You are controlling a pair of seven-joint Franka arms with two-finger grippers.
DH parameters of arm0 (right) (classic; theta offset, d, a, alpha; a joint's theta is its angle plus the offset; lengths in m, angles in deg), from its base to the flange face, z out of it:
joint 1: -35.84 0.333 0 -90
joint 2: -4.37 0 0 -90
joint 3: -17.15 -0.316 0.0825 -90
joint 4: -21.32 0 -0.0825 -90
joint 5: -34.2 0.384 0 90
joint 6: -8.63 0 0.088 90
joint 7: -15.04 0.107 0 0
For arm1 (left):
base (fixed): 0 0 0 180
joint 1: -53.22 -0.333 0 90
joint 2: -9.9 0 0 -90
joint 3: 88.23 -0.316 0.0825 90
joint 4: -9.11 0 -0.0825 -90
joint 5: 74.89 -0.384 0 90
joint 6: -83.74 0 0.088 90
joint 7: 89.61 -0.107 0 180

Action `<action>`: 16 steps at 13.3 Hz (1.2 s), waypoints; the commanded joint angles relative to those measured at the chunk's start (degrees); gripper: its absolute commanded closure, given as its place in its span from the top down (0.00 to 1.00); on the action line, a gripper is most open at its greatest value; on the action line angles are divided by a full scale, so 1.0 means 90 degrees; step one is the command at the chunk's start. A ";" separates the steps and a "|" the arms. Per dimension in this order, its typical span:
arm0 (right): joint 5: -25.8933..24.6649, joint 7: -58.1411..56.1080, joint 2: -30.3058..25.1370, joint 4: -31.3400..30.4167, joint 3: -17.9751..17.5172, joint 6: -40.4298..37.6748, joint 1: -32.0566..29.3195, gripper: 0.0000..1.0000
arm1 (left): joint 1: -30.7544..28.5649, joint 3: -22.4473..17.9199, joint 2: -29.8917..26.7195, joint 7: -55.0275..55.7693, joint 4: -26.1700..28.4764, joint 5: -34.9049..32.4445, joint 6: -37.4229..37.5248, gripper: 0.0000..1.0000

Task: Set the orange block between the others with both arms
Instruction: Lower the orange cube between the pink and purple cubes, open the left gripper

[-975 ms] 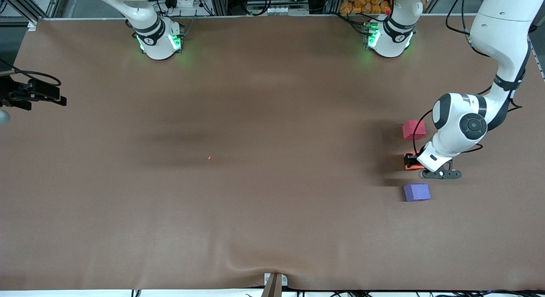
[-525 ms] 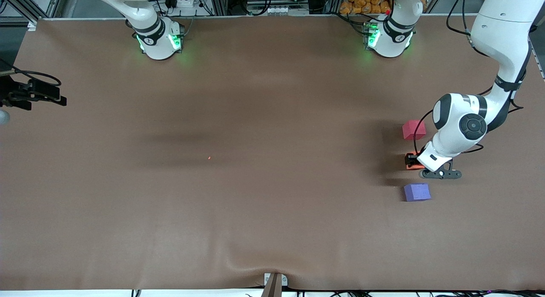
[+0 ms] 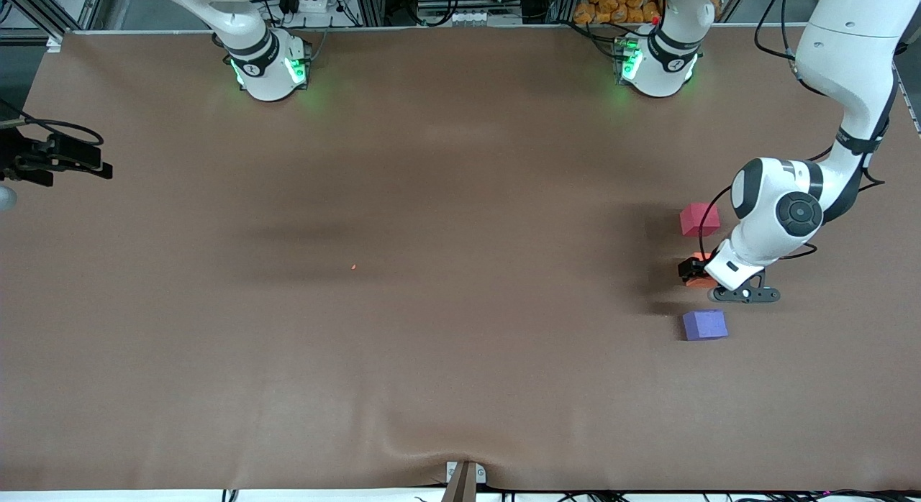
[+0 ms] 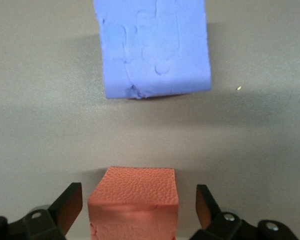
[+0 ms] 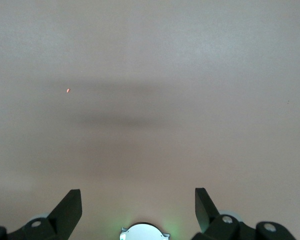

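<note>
- The small matte orange foam-like cube (image 4: 134, 202) sits on the brown surface (image 3: 432, 308), between the fingers of the left claw (image 4: 135, 212); the fingers stand wide, with a gap showing on each side of the cube, so nothing is gripped.
- In the front view the left claw (image 3: 694, 272) is low over that orange cube (image 3: 698, 259), with the small matte red-pink cube (image 3: 699, 219) just past it toward the robots' bases, and the small matte purple-blue cube (image 3: 704, 324) just past it toward the front camera; the three stand apart, roughly in a line.
- From the left wrist view, the purple-blue cube (image 4: 155, 47) lies ahead of the claw, near the orange one but not touching it.
- The step in hand, as I judge it, is the release: the orange cube lies between the other two and the placing looks done.
- The next move calls for a straight lift of the left claw, clear of the cube's sides, so that no fingertip drags or tips it; a sideways drift could knock a neighbouring cube.
- The right claw (image 5: 135, 210) waits with fingers spread wide and nothing between them, over bare surface at the right arm's end of the table; in the front view it shows at the edge (image 3: 54, 160).
</note>
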 commanded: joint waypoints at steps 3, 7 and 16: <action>0.0028 0.0045 -0.0082 0.0028 -0.0095 -0.0082 -0.0109 1.00 | -0.0034 0.0238 -0.0769 0.0193 0.0057 -0.0173 0.0344 1.00; 0.0028 0.0054 -0.0082 0.0028 -0.0095 -0.0082 -0.0099 1.00 | -0.0073 0.0501 -0.1453 0.0164 -0.0264 -0.0065 0.1163 1.00; 0.0028 0.0054 -0.0082 0.0028 -0.0095 -0.0082 -0.0099 1.00 | -0.0073 0.0639 -0.1903 0.0066 -0.2997 0.1194 0.5205 1.00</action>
